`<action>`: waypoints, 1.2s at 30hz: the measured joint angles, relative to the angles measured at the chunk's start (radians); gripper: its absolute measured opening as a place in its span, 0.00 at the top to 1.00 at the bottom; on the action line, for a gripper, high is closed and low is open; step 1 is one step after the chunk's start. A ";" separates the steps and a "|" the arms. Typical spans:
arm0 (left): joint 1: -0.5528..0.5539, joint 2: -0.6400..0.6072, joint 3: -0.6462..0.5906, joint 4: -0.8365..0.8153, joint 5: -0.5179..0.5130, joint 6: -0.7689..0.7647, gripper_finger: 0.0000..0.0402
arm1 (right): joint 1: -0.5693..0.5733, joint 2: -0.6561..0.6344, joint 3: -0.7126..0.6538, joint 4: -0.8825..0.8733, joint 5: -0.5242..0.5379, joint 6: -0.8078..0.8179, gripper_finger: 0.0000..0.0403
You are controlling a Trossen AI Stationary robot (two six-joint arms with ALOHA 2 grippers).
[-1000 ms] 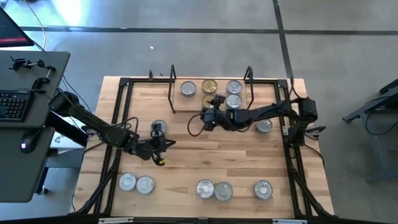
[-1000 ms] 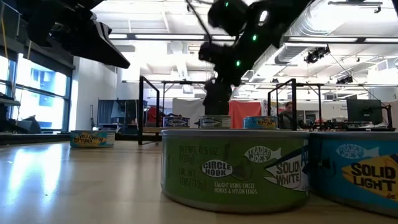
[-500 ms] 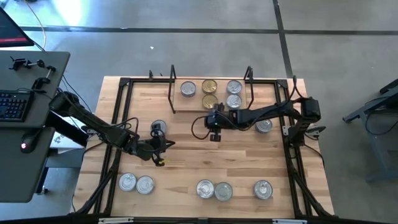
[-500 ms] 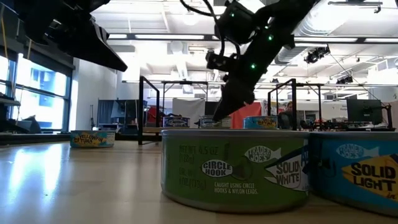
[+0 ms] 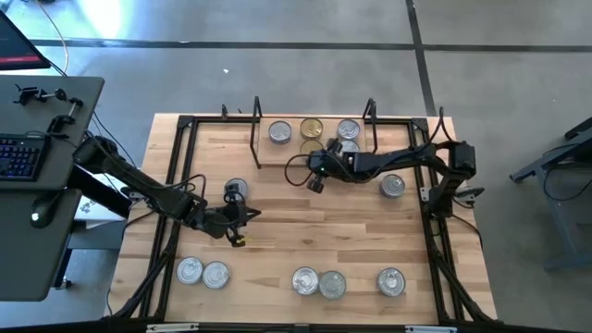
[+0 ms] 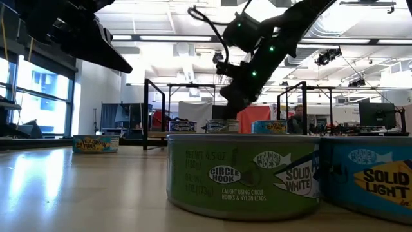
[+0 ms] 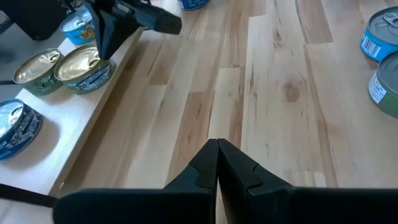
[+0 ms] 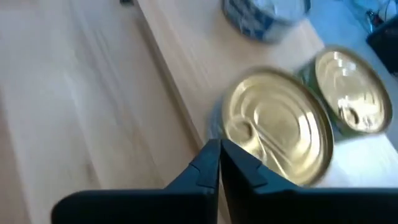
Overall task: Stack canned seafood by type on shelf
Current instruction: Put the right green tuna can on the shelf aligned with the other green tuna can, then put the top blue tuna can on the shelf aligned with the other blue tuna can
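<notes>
Above the front edge of the low light-wood shelf (image 5: 313, 141) with black wire uprights hangs the right gripper (image 5: 317, 170), its two dark fingers pressed together and holding nothing. Just past its tips, the right wrist view shows a short round gold-lidded tin (image 8: 278, 134) sitting on the shelf, a second gold-lidded tin (image 8: 346, 98) behind it and a blue-labelled silver tin (image 8: 267, 15) further along. From above, five tins sit on the shelf, while short silver-lidded tins (image 5: 318, 282) lie along the near side of the large black-framed wooden tabletop (image 5: 277, 217), plus one at the right (image 5: 392, 187).

My judgement: the sensible next step is to go for another loose tin, approaching from straight above with the jaws spread wider than the lid, and to set it among tins of its own kind.

The left gripper (image 5: 242, 215) waits low over the tabletop's left half, fingers closed and empty. A silver tin beside it (image 5: 236, 188) is partly covered by the arm. Most labels cannot be read from above, so sorting by type is uncertain there.
</notes>
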 joint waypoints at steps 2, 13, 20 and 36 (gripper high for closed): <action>-0.001 0.000 0.000 0.000 0.003 -0.009 1.00 | 0.021 -0.008 0.000 0.013 -0.001 0.000 1.00; -0.027 0.000 0.000 0.000 0.005 -0.028 1.00 | 0.248 -0.210 0.000 -0.355 -0.004 0.190 1.00; -0.027 0.000 0.000 0.015 0.005 -0.044 1.00 | 0.387 -0.264 0.000 -0.931 -0.028 0.669 1.00; -0.025 0.001 0.000 0.030 0.005 0.001 1.00 | 0.303 -0.343 -0.363 -1.014 0.092 1.070 1.00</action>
